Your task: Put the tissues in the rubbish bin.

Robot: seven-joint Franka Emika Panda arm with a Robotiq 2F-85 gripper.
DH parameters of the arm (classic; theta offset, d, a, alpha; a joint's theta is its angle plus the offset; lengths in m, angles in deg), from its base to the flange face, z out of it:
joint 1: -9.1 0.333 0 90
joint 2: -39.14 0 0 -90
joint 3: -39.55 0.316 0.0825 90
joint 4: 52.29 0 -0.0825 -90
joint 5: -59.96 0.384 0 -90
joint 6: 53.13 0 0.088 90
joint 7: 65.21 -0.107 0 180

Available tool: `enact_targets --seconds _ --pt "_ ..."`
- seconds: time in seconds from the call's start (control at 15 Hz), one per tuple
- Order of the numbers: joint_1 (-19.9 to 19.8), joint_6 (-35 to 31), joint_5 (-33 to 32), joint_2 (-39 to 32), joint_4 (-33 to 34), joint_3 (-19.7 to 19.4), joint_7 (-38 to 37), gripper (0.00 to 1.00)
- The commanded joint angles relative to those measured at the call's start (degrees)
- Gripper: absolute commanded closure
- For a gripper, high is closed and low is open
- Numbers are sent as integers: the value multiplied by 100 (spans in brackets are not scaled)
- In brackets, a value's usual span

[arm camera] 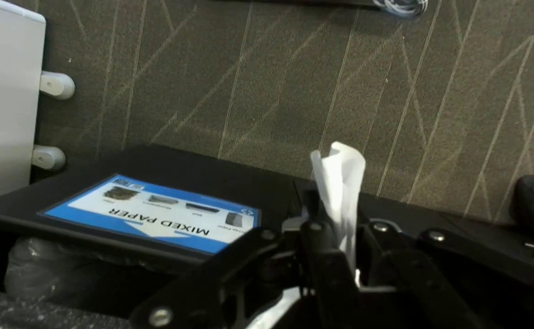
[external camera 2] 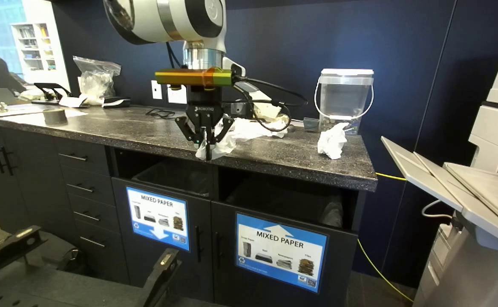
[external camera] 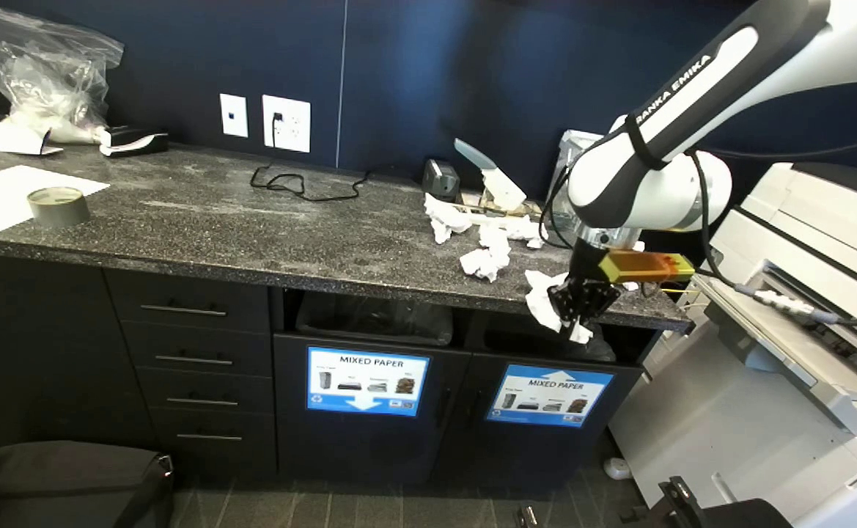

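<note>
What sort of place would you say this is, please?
Probably an office copy area: a large copier-like machine stands beside a counter with built-in bins labelled MIXED PAPER below.

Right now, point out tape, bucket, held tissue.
Tape (external camera: 60, 212), in an exterior view: outer side.
Bucket (external camera 2: 344, 97), in an exterior view: side wall.
Held tissue (arm camera: 341, 180), in the wrist view: protruding end.

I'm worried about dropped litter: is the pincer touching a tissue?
Touching: the wrist view shows a white tissue clamped in the pincer, its free end sticking out.
</note>
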Motion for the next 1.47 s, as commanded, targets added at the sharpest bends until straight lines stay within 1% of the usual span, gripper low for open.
enact_targets --seconds 0.0,0.13,0.33,0.47,0.67,0.93,1.13,1.33,1.4 --pt "122 71 51 775 -901 36 60 87" --pt "175 90 176 884 -1194 103 160 87" --pt "276 -100 483 739 -1480 203 283 86" --pt "346 -374 536 373 -1493 259 200 87" --pt "372 -1056 580 -313 -1394 313 166 87" --pt "251 -2135 435 -1495 -925 232 83 87" --pt "203 -2735 306 -2255 -397 -4 19 87" --pt "236 -3293 281 -2863 210 -336 -110 88" --pt "179 -3436 310 -3059 425 -361 -125 86"
